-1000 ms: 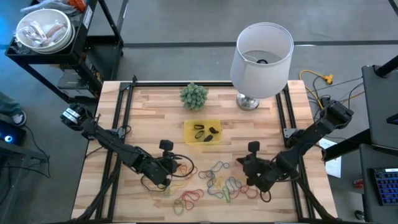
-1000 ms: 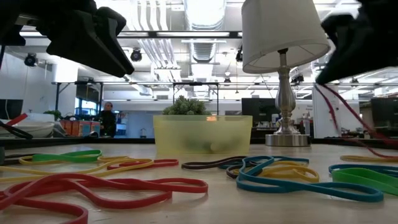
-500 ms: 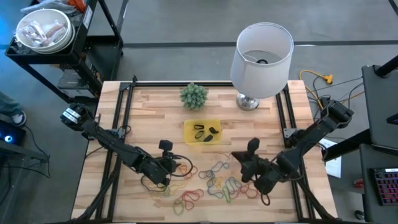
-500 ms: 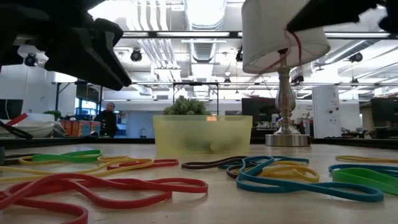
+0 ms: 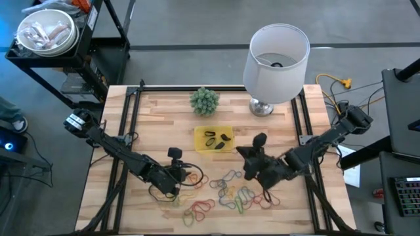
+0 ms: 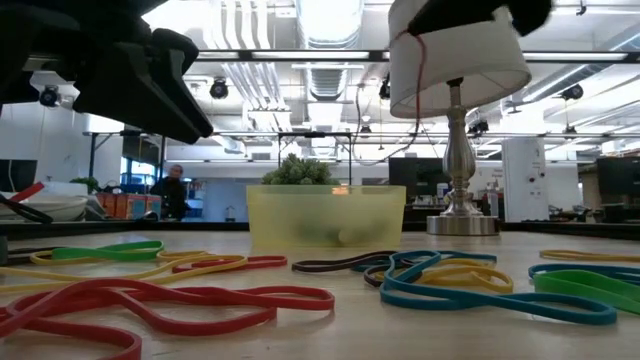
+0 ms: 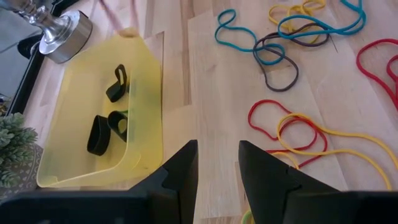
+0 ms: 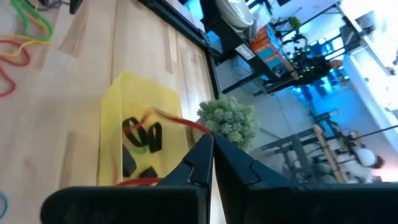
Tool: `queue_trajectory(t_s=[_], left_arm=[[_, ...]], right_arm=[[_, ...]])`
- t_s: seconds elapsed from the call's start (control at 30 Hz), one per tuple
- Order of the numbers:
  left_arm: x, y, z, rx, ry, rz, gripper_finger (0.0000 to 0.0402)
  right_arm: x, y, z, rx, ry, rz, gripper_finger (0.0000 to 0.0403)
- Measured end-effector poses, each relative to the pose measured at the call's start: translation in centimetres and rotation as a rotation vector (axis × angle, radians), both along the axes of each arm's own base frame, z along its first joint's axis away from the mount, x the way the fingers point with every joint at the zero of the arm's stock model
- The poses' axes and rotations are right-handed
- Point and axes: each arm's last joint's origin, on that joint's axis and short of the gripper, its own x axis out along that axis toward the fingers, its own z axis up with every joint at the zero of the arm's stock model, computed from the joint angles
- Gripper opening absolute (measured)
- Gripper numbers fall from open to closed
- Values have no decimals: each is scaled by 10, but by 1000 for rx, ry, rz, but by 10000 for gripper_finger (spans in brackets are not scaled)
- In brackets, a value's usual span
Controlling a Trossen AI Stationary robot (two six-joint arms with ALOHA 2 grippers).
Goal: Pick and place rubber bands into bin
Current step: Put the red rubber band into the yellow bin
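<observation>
Many coloured rubber bands (image 5: 230, 190) (image 6: 250, 300) (image 7: 280, 43) lie loose on the wooden table near its front. The yellow bin (image 5: 197, 141) (image 7: 143, 81) (image 8: 134, 93) stands mid-table with a few black bands in it. My right gripper (image 5: 243, 156) (image 8: 208, 146) is raised just right of the bin, shut on a red rubber band (image 8: 180, 121) (image 6: 416, 60). My left gripper (image 5: 190, 176) (image 7: 217, 168) hovers open, low over the yellow and red bands left of the pile, with only bare wood showing between its fingers. My right gripper pinches the red band's upper end (image 8: 198, 127) between its two shut fingertips. The fingers slant down from the table's right side toward the bin. The band hangs slack in a loop below them, lifted clear of the table, at the bin's edge.
A white lamp (image 5: 275, 56) stands on its metal base (image 5: 262, 107) at the back right. A small green plant (image 5: 204, 99) is behind the bin. A stack of white bowls sits on a cart off the table's far left. Black frame rails run along both table sides.
My right gripper has risen and moved toward the table's left and far side, up to the bin, rolling as it went. The red band, earlier stretched down to the table, now hangs clear below the fingers.
</observation>
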Motion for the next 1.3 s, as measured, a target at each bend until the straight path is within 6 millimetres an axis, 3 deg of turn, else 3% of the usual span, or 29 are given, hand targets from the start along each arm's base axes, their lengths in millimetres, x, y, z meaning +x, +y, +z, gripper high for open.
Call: queue_trajectory(t_s=[0.4, 0.77, 1.03, 1.3], left_arm=[[0, 0, -1, 4, 5, -1, 100], [-1, 0, -1, 5, 7, -2, 100], [-1, 0, -1, 5, 7, -2, 100], [-1, 0, -1, 4, 6, -2, 100]], right_arm=[[47, -62, -10, 85, -40, 38, 8], [85, -111, -60, 167, 33, 4, 8], [93, -124, -89, 211, 88, -48, 8], [90, -127, -79, 335, 42, -20, 10]])
